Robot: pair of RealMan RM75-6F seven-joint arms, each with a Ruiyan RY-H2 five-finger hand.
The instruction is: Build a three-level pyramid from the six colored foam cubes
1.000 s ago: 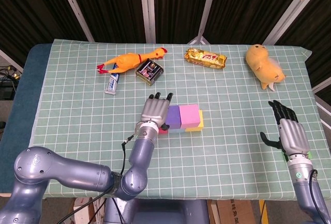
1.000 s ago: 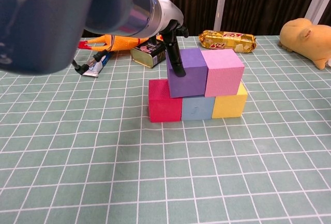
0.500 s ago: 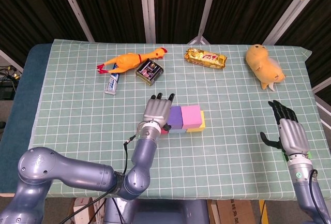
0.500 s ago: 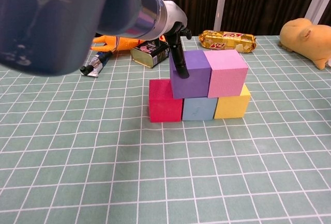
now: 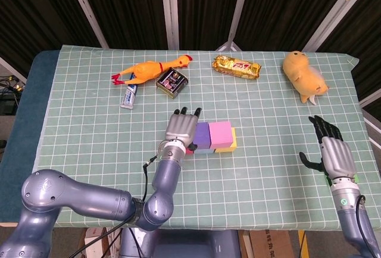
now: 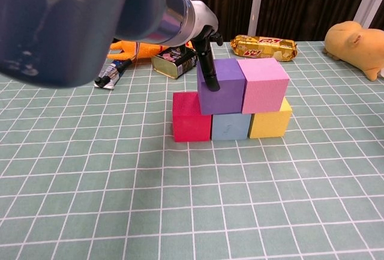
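left robot hand (image 5: pixel 180 128) spread, fingertip touching purple cube's (image 6: pixel 221 84) left face | cube on top row, beside pink cube (image 6: pixel 264 84) | right robot hand (image 5: pixel 333 152) open, far right

Purple cube (image 6: pixel 221 86), pink cube (image 6: pixel 264 84)

A robot test lab: a counter (image 5: pixel 89 151) under a green white-gridded mat, dark curtains (image 5: pixel 125 8) hung behind bare aluminium frame posts (image 5: pixel 169 8), and assorted toy props.
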